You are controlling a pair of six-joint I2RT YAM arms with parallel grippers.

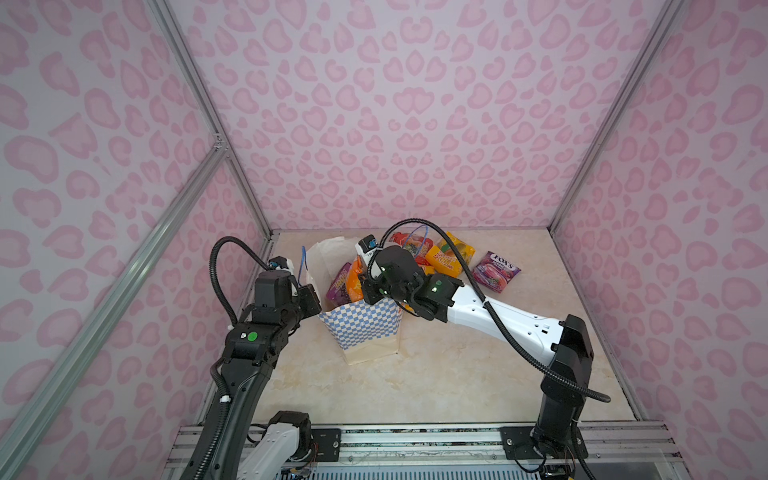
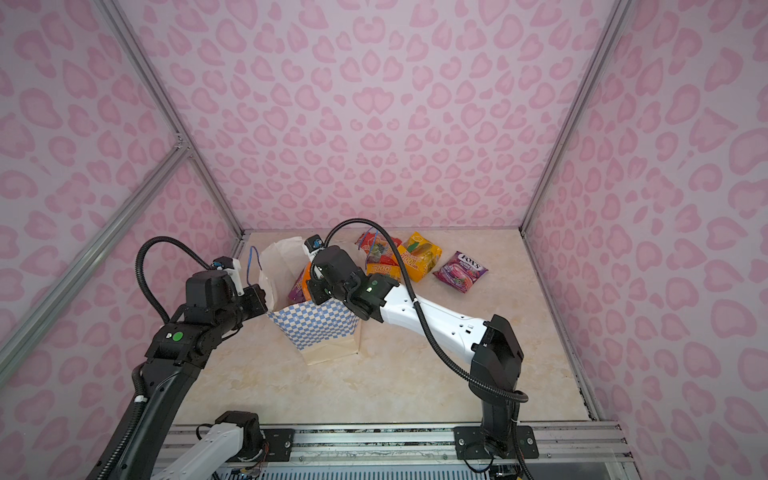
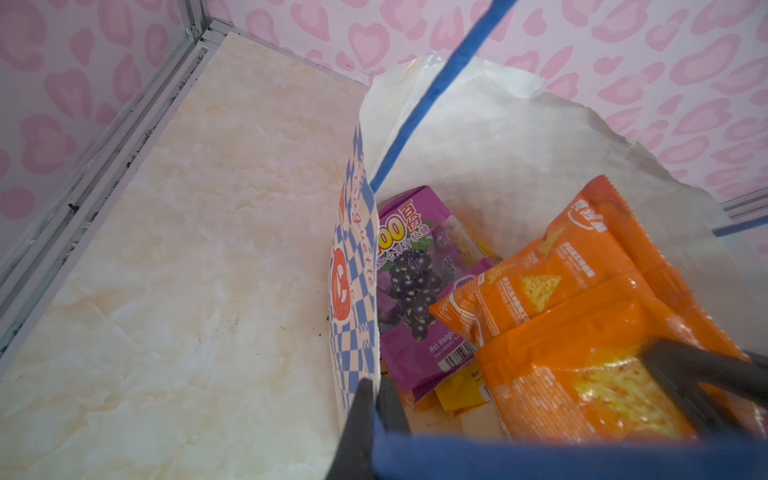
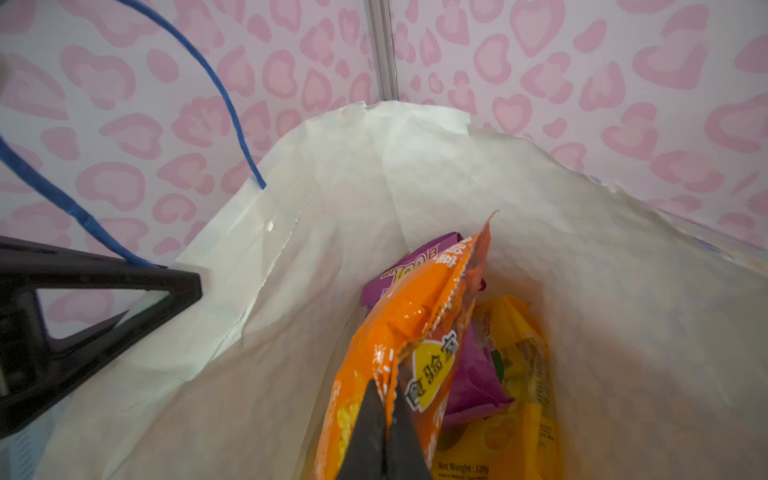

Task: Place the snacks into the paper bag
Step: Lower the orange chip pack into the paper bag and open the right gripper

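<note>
The white paper bag with a blue checkered band stands open in mid-table. My left gripper is shut on its checkered side wall at the rim. Over the bag's mouth, my right gripper is shut on an orange snack packet that hangs inside the bag. Under it lie a purple grape packet and a yellow one. To the right of the bag on the table lie a purple FOX'S packet, yellow packets and a red one.
Blue cord handles arch above the bag's rim. Pink patterned walls with metal posts close in the marble tabletop on three sides. The arm bases sit on a rail along the front edge.
</note>
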